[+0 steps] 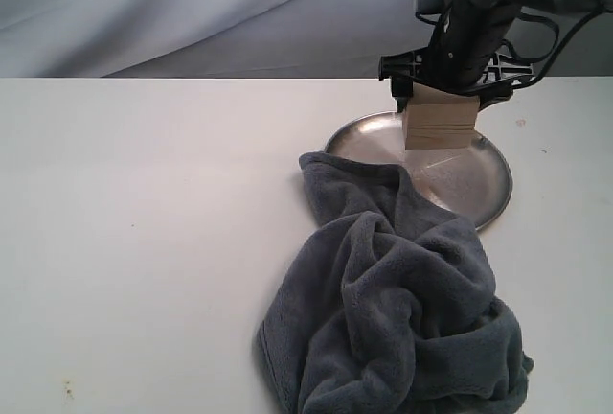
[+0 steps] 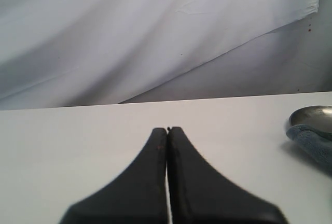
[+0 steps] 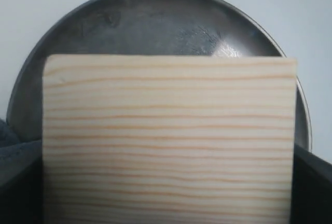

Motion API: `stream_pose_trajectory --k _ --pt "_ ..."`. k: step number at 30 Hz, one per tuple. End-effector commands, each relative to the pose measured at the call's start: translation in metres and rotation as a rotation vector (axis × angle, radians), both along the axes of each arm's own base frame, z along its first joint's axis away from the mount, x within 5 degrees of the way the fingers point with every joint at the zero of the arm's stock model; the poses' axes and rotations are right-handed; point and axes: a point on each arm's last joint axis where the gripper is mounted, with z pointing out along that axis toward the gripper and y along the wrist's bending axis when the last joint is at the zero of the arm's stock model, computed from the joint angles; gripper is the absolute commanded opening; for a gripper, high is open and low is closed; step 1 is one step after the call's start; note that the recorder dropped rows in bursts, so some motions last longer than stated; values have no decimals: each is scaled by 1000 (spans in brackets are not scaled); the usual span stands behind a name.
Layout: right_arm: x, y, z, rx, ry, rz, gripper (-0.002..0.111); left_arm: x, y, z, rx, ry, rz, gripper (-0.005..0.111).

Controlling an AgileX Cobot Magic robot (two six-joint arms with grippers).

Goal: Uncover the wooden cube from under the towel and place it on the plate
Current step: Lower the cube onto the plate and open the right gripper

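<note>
The wooden cube point(image 1: 440, 122), pale with fine grain lines, is held over the back part of the silver plate point(image 1: 484, 189). My right gripper point(image 1: 443, 100) is shut on it, one finger on each side. I cannot tell whether the cube touches the plate. In the right wrist view the cube point(image 3: 171, 136) fills most of the picture, with the plate point(image 3: 145, 22) behind it. The grey-blue towel point(image 1: 402, 309) lies crumpled in front of the plate, one corner over the plate's near left rim. My left gripper point(image 2: 167, 129) is shut on nothing, well above the bare table, and is out of the exterior view.
The white table point(image 1: 144, 222) stretches wide to the left of the towel. A pale cloth backdrop point(image 1: 192, 11) hangs behind the table's far edge. The left wrist view catches the plate's rim point(image 2: 314, 114) and a bit of towel point(image 2: 316, 143) at its right side.
</note>
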Motion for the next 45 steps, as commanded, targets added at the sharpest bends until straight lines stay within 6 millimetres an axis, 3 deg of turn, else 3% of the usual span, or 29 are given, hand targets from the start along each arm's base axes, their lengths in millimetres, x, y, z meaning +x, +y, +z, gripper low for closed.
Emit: stream_pose_trajectory --k 1,9,18,32,34,39,45 --pt "9 4 3 29 -42 8 0 0 0 -1 -4 1 -5 0" --pt "19 7 -7 26 -65 15 0 0 0 -1 -4 1 -5 0" --pt "29 -8 -19 81 -28 -52 0 0 0 -1 -4 1 -5 0" --pt "30 -7 -18 83 -53 -25 1 0 0 -1 -4 1 -5 0" --pt "31 -7 -18 83 -56 -23 11 0 0 -1 -4 1 -5 0" --pt "30 -7 -18 82 -53 -23 57 0 0 -1 -4 1 -5 0" --pt "29 -8 -19 73 -32 -25 82 0 0 -1 -4 1 -5 0"
